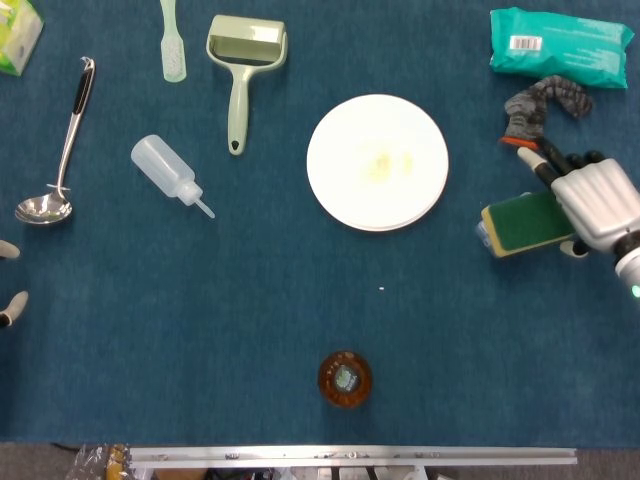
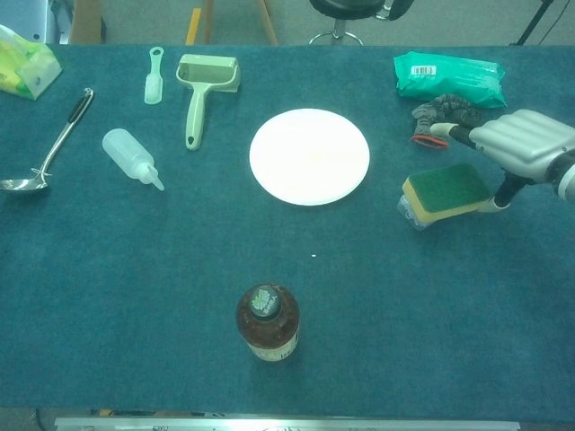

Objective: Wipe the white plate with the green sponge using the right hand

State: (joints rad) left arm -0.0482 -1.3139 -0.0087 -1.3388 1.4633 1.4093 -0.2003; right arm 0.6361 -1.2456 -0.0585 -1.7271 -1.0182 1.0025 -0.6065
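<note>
Your right hand (image 1: 597,205) hovered with fingers spread over the green sponge (image 1: 524,224), gripping nothing as far as I could tell, so the sponge lay on the table well right of the white plate (image 1: 377,162), which looked unwiped.

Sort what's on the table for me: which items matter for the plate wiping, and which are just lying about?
For the job:
white plate
green sponge
right hand, beside the sponge

Lying about:
brown bottle
squeeze bottle
ladle
lint roller
small brush
teal wipes pack
grey sock
yellow-green packet
</note>
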